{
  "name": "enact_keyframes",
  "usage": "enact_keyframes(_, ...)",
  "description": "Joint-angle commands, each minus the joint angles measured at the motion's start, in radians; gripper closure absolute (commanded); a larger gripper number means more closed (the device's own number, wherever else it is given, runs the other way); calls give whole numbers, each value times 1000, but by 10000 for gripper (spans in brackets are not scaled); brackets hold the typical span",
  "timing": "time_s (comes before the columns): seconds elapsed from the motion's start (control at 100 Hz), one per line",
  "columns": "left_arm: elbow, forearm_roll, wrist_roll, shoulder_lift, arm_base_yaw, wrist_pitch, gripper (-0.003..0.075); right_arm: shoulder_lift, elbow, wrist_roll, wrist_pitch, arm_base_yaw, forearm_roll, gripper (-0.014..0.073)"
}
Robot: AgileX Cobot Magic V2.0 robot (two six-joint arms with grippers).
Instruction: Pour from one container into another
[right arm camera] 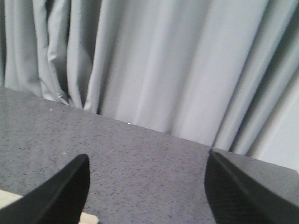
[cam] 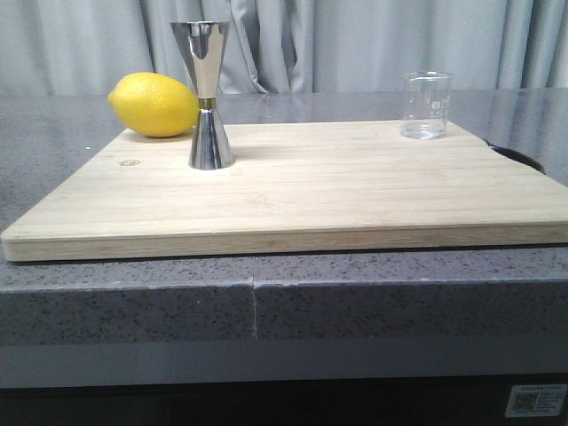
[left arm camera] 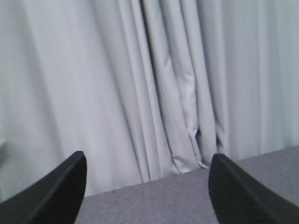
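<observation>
Nothing is gripped yet; this is the approach step. The beaker (cam: pixel 426 106) stands upright at the board's (cam: pixel 293 200) far right, seemingly near empty, well apart from the jigger (cam: pixel 208 96) beside the lemon (cam: pixel 153 105). Both the left gripper (left arm camera: pixel 147 193) and right gripper (right arm camera: pixel 145 191) gape wide, empty. Next: the right one reaches the beaker.

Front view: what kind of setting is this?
Probably a staged kitchen or bar counter: a wooden cutting board on a grey speckled countertop, with a lemon, a steel jigger and grey curtains behind.
</observation>
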Motion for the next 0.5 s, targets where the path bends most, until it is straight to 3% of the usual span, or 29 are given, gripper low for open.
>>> enact_keyframes(0.0, 13, -49, -39, -59, 2, -90, 216, -55, -39, -3, 75, -4, 17, 120)
enact_keyframes(0.25, 230, -56, -54, -177, 2, -172, 218, -194, 2, -3, 129, -4, -24, 126)
enact_keyframes(0.49, 424, -56, -52, -290, 2, -221, 218, -335, 149, -3, 140, -4, -32, 126)
